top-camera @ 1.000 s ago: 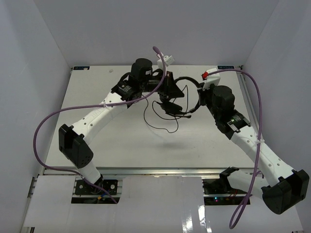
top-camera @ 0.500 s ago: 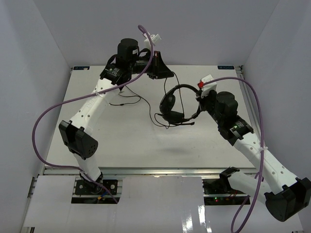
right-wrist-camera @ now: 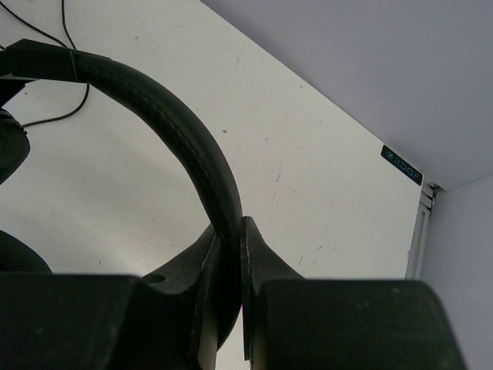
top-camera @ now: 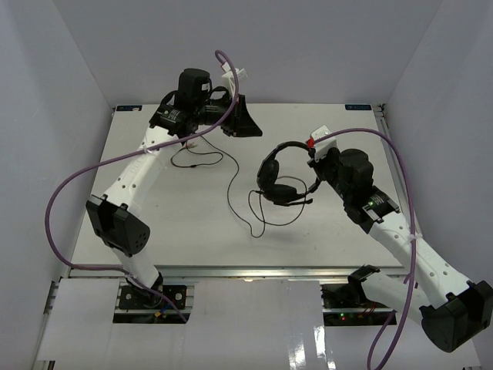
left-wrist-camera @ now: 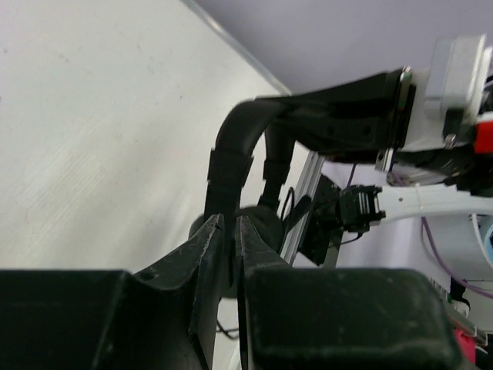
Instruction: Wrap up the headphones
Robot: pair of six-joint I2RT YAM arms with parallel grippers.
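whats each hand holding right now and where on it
The right hand is shut on the headphones, pinching the headband. The cord runs up toward the left hand, but whether that hand grips it cannot be told.

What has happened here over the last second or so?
The left gripper swung leftward, away from the headphones, leaving the cord strung out across the table. The headphones came slightly nearer. The right gripper stayed clamped on the headband.

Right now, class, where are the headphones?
Top view: the headphones are just right of the middle of the table, headband clamped in the right arm's jaws, cord trailing left.
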